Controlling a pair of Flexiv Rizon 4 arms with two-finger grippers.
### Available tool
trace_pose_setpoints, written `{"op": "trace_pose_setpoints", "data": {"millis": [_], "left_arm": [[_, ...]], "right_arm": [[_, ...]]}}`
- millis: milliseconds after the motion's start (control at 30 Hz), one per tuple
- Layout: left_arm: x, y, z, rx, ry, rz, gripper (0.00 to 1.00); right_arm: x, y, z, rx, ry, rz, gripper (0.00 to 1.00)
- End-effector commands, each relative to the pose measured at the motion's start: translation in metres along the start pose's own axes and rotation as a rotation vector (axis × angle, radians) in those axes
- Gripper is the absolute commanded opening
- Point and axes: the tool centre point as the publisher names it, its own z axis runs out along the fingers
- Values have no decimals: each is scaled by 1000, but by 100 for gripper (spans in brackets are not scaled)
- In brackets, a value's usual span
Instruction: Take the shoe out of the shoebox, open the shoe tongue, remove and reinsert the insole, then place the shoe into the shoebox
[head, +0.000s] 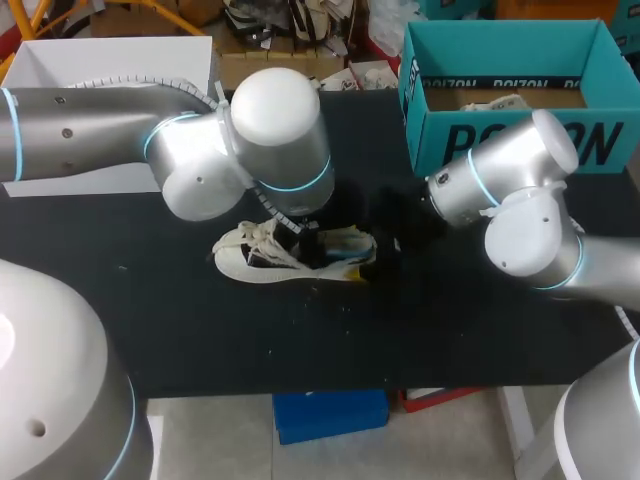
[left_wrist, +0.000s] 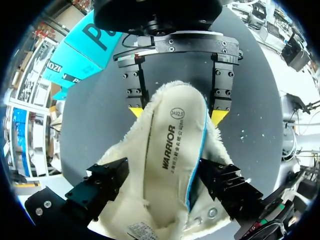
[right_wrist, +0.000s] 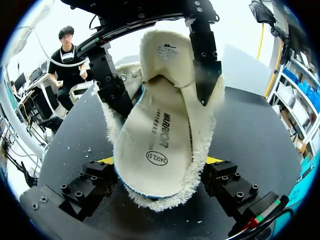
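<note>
Now left claw (left_wrist: 165, 185) and right claw (right_wrist: 159, 162) each clamp shoe (head: 290, 255) on black table (head: 300, 340), shoebox (head: 520, 145) behind

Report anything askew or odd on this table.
The insole sits askew in the shoe: one long edge rides up, baring its blue rim, instead of lying flat inside. White specks are scattered on the table.

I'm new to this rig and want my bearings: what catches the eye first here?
On the black table lies a fleece-lined shoe, its white insole showing, the right claw at its heel and the left claw over its middle. An open teal shoebox stands at the far right corner.
</note>
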Motion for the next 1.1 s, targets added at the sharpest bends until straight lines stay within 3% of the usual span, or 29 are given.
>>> {"op": "trace_pose_setpoints", "data": {"millis": [33,100,200,533,633,667,900,1100], "left_arm": [[-1,-9,11,-2,-7,-1,86],[-2,-11,12,-2,-12,1,76],[-2,-15,15,-2,-16,4,71],[-6,-28,15,17,-31,17,64],[-6,-28,15,20,-30,17,31],[-5,-28,14,21,-29,18,0],[0,-22,5,40,-10,17,0],[2,-7,-30,126,62,-26,0]], "right_arm": [[0,0,2,3,0,1,0],[0,0,2,3,0,1,0],[0,0,2,3,0,1,0],[0,0,2,3,0,1,0],[0,0,2,3,0,1,0],[0,0,2,3,0,1,0],[0,0,2,3,0,1,0],[0,0,2,3,0,1,0]]}}
